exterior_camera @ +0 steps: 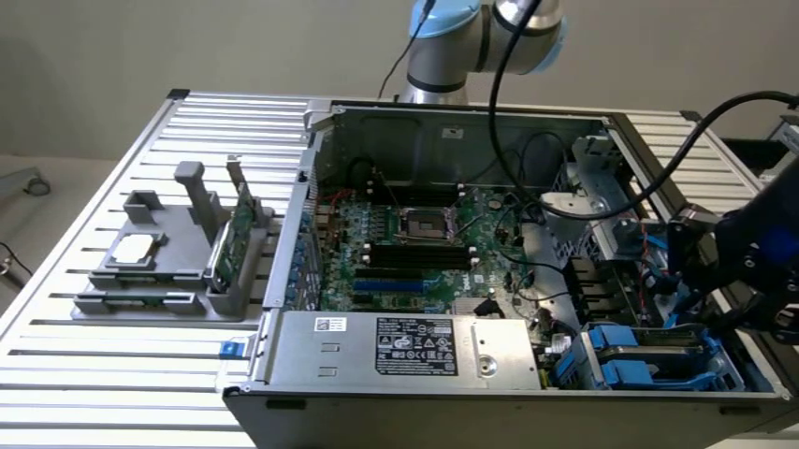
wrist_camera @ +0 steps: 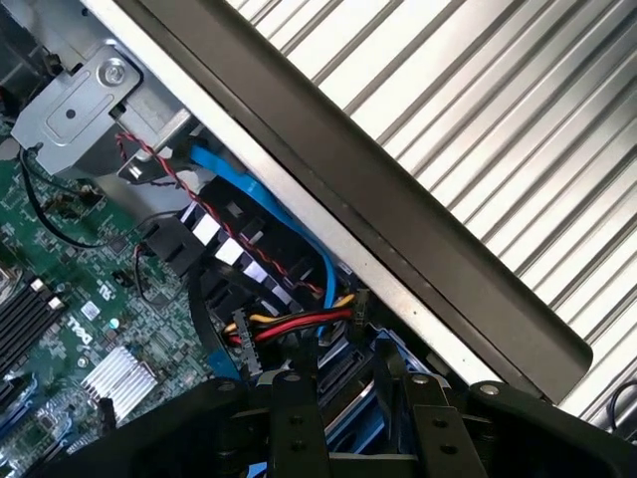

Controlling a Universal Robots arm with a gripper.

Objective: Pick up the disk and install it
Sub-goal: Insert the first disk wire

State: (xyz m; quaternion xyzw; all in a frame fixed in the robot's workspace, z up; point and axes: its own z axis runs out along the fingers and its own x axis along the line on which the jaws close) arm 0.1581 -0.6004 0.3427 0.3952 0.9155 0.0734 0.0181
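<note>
Ribbed aluminium table point(exterior_camera: 100, 374) carries the open computer case point(exterior_camera: 500, 416); our gripper point(exterior_camera: 734, 271) hangs over its drive bay point(exterior_camera: 649, 360). Whether it grasps the disk we cannot tell; blue plastic point(wrist_camera: 348, 383) shows against it. Installing, we judge: seating demands square alignment, clear of cables point(wrist_camera: 289, 324).

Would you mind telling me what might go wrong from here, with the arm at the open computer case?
The hand hangs close to the blue cable and the red-and-yellow leads; it may snag or unplug them. It is also near the case wall, so a knock seems possible.
</note>
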